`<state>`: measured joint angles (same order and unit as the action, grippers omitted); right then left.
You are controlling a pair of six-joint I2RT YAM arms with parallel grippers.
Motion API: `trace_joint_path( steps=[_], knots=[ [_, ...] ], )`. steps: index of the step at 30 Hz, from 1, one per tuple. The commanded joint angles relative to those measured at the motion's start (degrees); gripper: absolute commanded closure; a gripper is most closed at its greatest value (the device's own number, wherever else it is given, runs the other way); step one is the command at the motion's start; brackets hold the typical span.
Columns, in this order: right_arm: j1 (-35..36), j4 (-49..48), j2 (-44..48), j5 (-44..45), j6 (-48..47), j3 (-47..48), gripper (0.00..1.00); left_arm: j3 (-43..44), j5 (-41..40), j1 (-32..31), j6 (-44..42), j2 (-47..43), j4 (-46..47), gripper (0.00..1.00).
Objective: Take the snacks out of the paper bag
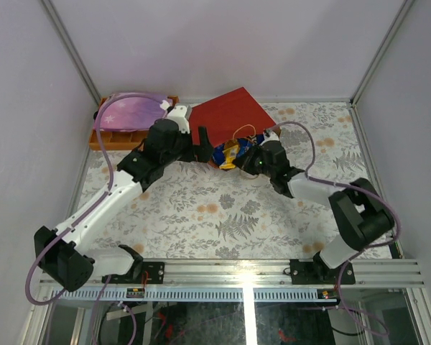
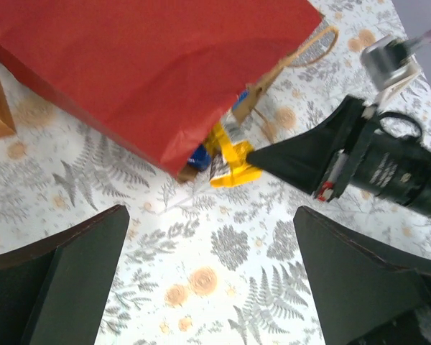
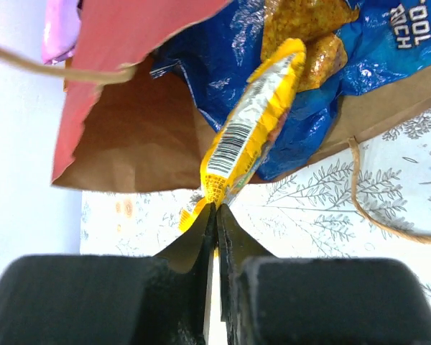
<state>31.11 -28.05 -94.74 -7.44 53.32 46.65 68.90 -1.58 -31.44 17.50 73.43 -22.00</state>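
Observation:
The red paper bag (image 1: 230, 115) lies on its side at the back of the table, mouth toward the near right. It shows from above in the left wrist view (image 2: 151, 72) and its brown inside shows in the right wrist view (image 3: 136, 136). The blue Doritos bag (image 3: 287, 108) sticks out of the mouth. My right gripper (image 3: 217, 208) is shut on the end of a yellow snack packet (image 3: 248, 136) at the bag's mouth; the packet also shows in the left wrist view (image 2: 230, 162) and the top view (image 1: 230, 154). My left gripper (image 2: 208, 277) is open and empty above the table, just short of the bag's mouth.
An orange compartment tray (image 1: 111, 136) with a pink-purple starry pouch (image 1: 133, 113) on it stands at the back left. One of the bag's cord handles (image 3: 377, 208) lies loose on the patterned tablecloth (image 1: 223, 215). White walls close the back and sides.

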Motion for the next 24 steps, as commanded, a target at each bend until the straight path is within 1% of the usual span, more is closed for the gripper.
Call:
trace_joint_path(
  steps=[1,4,8,10,13,15,18,20,22,24],
  knots=[
    [0.45,3.59,9.42,2.28,-6.49,-3.59,0.96,-6.93,5.15,-0.28,6.05,-4.88,4.86,0.0],
    [0.52,7.41,15.34,-2.04,-11.48,-7.66,0.97,-13.22,5.39,-1.48,8.4,-8.72,6.45,0.0],
    [0.86,12.62,20.37,-15.51,-17.65,-12.33,0.96,-19.41,5.33,-2.11,11.07,-13.89,7.27,0.0],
    [2.47,16.13,21.79,-19.17,-19.75,-13.35,0.96,-21.42,4.92,-2.13,11.35,-15.68,6.84,0.0],
    [7.99,23.07,22.04,-18.95,-23.55,-10.25,0.96,-22.12,3.22,-2.13,11.25,-17.26,5.39,0.0],
    [12.23,24.73,21.13,-18.81,-24.28,-6.92,0.96,-21.97,1.94,-2.16,11.6,-17.0,5.06,0.0],
    [16.77,25.95,17.83,-21.39,-24.82,-1.34,0.97,-20.81,1.51,-2.13,12.3,-15.13,3.99,0.0],
    [18.38,27.92,15.41,-24.87,-25.79,2.64,0.97,-20.57,1.1,-2.11,12.78,-14.29,3.37,0.0],
    [18.66,28.93,14.44,-27.45,-26.95,3.44,0.96,-20.62,0.44,-2.14,13.11,-14.04,2.83,0.0],
    [18.44,30.6,14.93,-25.7,-28.45,2.43,0.95,-20.86,-0.26,-2.15,13.34,-14.13,2.44,0.0]
  ],
)
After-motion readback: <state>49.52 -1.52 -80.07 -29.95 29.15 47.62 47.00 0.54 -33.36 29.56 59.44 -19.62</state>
